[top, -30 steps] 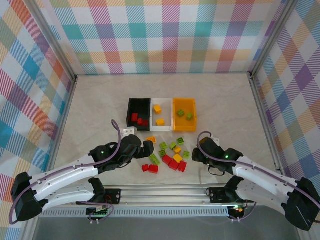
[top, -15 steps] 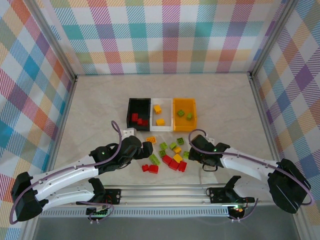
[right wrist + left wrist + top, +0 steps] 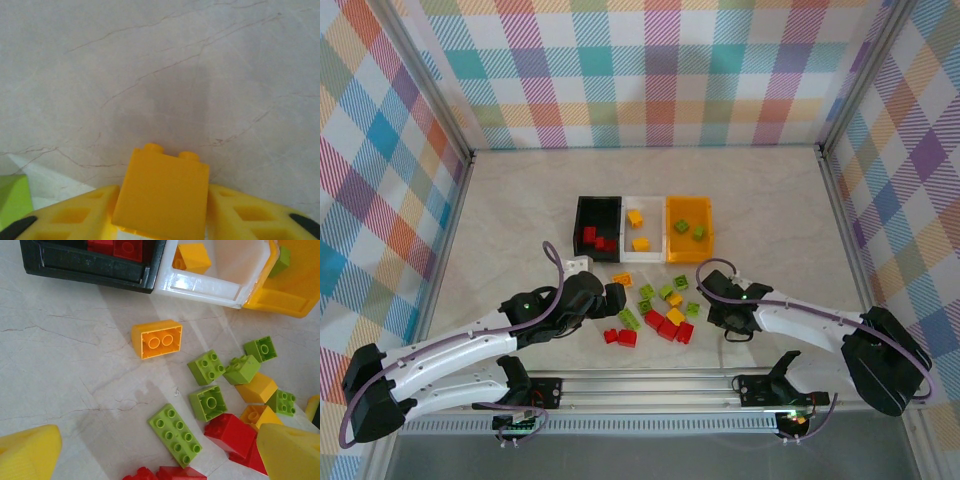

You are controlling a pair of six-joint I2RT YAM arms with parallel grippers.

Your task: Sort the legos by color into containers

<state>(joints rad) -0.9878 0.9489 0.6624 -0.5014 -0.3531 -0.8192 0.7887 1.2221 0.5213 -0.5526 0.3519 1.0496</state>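
Pinching an orange brick [image 3: 162, 192] between its yellow fingers [image 3: 75, 217], the right hand [image 3: 708, 300] sits low over the desk [image 3: 520, 220], just right of the loose pile [image 3: 665, 308]. Both fingers press against the brick's sides, its studs pointing away from the wrist. Whether the brick is clear of the desk cannot be told. The left hand [image 3: 157, 440] hangs at the pile's left side with its fingers spread wide and nothing between them. Its wrist camera looks down on green bricks [image 3: 207, 402], red bricks [image 3: 230, 432] and an upturned brick [image 3: 156, 339] in orange that lies apart from the others, nearer the bins. The pile lies between the two hands, near the middle of the desk's near edge. Just beyond it, three bins stand in a row, touching side by side, around the desk's middle. The black bin [image 3: 579, 225], on the left, holds red pieces [image 3: 592, 238]. The white bin [image 3: 642, 257], in the middle, holds two orange pieces [image 3: 640, 243]. The orange bin [image 3: 688, 251], on the right, holds two green pieces [image 3: 681, 226].
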